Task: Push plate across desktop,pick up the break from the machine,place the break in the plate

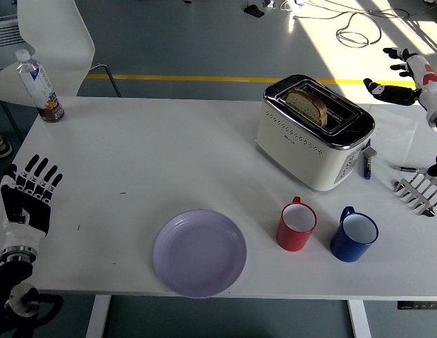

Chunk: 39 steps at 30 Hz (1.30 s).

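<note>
The bread (307, 104) stands in the toaster (314, 134) slot, ready for lifting. The right hand (400, 77) hangs spread and empty beside it, the left hand (27, 193) open and empty too.

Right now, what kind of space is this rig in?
Likely a lab or workshop staged as a breakfast table: cables loose on a grey floor with a yellow line, beyond a white table holding a toaster.

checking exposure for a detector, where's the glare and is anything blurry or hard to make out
Head view: strong sunlight blows out the floor patch at top right behind the toaster; the white table is evenly lit with soft shadows; the plate and both mugs look sharp; the right hand is cut by the frame edge.
</note>
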Each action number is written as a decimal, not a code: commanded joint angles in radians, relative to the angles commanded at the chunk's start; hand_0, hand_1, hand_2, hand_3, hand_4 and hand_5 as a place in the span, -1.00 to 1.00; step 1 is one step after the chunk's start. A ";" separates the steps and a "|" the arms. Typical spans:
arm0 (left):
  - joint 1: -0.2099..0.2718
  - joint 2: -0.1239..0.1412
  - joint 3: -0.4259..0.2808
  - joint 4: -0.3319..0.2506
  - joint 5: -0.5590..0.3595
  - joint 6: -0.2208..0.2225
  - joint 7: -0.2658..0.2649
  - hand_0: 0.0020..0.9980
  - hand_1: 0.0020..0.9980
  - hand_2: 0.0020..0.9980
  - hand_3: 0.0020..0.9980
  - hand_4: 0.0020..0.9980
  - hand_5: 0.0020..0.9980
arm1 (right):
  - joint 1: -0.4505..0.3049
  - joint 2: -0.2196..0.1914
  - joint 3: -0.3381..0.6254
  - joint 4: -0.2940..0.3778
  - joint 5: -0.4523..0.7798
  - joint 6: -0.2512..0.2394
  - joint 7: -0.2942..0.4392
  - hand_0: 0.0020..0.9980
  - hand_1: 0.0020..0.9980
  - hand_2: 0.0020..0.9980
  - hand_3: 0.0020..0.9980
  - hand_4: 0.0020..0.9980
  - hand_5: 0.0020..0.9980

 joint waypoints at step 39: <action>-0.009 0.000 -0.001 0.008 0.002 0.014 -0.009 0.59 0.55 0.65 0.57 0.09 1.00 | 0.368 0.361 -0.350 -0.533 -0.285 0.138 -0.180 0.39 0.38 0.34 0.65 0.64 -0.33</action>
